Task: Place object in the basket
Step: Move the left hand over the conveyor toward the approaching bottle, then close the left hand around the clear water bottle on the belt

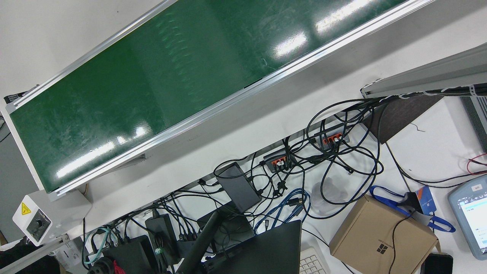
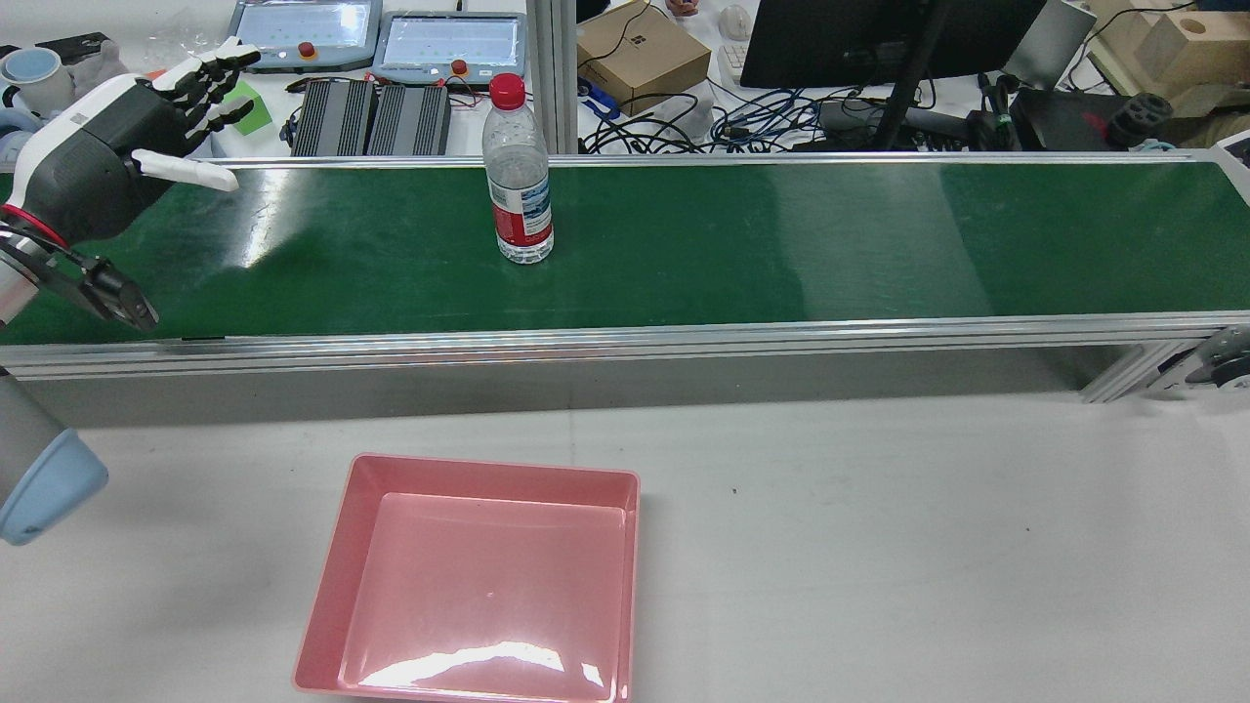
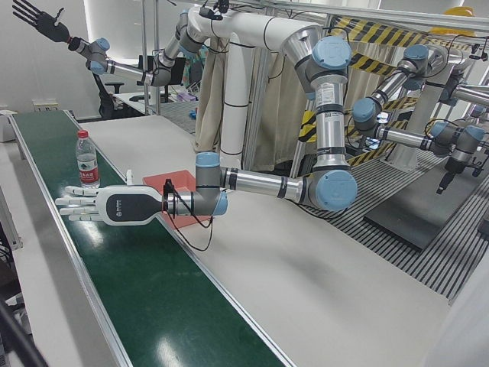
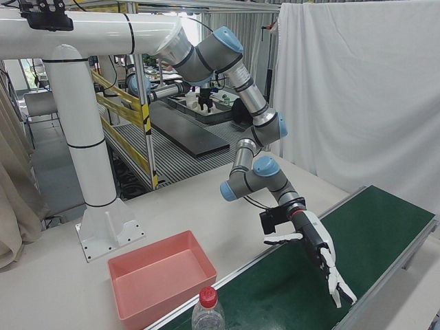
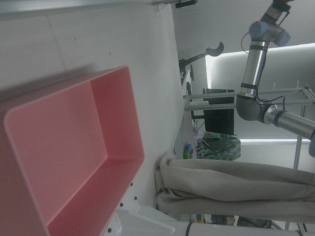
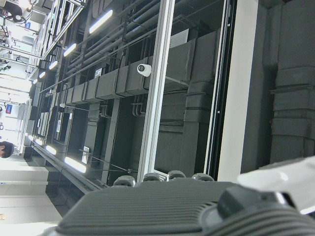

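From the rear, your left hand (image 2: 127, 132) hovers over the green belt (image 2: 781, 244), fingers wide, holding nothing. The water bottle (image 2: 519, 176) stands upright on the belt, well apart. The pink basket (image 2: 332, 586) sits on the table nearer you. In the left-front view, your right hand (image 3: 34, 19) is raised high, fingers spread.

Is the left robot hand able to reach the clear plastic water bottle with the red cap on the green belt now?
Probably yes: the left robot hand is open over the green belt, and nothing stands between it and the upright clear plastic water bottle.
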### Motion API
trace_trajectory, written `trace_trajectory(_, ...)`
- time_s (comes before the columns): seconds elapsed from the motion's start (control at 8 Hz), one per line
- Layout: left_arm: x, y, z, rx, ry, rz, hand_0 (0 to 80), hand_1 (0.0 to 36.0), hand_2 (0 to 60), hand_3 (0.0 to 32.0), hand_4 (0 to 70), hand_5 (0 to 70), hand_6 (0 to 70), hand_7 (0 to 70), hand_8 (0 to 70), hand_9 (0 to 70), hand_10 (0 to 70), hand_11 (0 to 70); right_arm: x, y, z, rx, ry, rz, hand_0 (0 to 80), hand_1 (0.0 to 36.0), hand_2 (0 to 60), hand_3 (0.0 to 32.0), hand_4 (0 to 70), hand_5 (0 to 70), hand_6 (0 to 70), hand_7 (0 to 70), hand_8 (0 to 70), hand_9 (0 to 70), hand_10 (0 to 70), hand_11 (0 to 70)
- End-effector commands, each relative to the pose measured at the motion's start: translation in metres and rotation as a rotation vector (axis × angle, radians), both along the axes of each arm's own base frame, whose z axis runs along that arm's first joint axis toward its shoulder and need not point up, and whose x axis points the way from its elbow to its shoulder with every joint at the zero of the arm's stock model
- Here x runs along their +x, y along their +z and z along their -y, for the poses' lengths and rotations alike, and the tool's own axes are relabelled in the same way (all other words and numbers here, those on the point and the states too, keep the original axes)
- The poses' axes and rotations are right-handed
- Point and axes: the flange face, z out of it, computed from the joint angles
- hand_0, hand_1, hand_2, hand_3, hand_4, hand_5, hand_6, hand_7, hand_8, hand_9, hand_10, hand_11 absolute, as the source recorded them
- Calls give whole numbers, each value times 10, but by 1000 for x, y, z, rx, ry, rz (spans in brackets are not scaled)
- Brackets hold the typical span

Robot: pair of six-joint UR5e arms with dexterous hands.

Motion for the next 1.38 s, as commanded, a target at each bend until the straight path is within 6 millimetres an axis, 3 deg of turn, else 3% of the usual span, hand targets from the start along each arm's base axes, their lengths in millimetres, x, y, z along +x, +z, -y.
trace_trajectory(0.0, 22, -3, -8, 5, 12, -20, 501, 111, 0, 10, 100, 164, 20, 14, 19, 5, 63, 106, 0, 0, 0, 0, 0, 0, 0, 0, 0, 0, 0, 0, 0, 0, 0, 0, 0, 0)
trace_trajectory(1.25, 24, -3, -7, 14, 16, -35, 503, 112, 0, 0, 120, 173, 31, 18, 31, 12, 67, 111, 0, 0, 0, 0, 0, 0, 0, 0, 0, 0, 0, 0, 0, 0, 0, 0, 0, 0)
